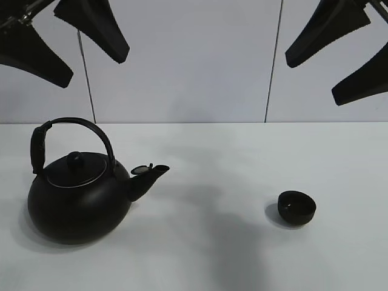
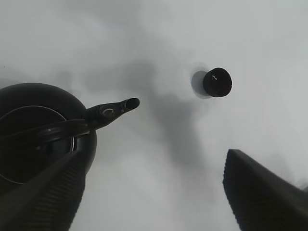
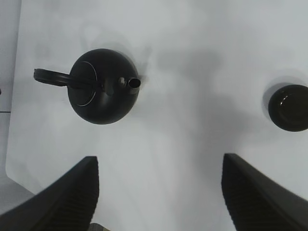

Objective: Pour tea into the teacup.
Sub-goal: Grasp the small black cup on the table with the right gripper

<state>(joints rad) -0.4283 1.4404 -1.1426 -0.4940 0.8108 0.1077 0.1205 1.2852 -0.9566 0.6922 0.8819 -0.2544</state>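
Black teacup (image 1: 297, 207) sits on the white worktop (image 1: 212, 260) at four o'clock, kettle (image 1: 79, 200) at eight. Left gripper (image 2: 149, 192) and right gripper (image 3: 159, 192) hang empty, jaws released; the left should take the arched handle (image 1: 73, 122) squarely.

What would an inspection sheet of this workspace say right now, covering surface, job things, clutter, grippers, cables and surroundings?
Surface: white table, bare apart from two items; soft shadows, no spills seen.
Job's things: black kettle upright at the left, lid on, spout towards the cup; small black teacup upright at the right, well apart from the kettle; no liquid pouring.
Clutter: nothing seen.
Grippers: left gripper and right gripper both open, raised above the table, holding nothing.
Cables: nothing seen on the table.
Surroundings: pale wall panels with dark vertical seams behind the table.
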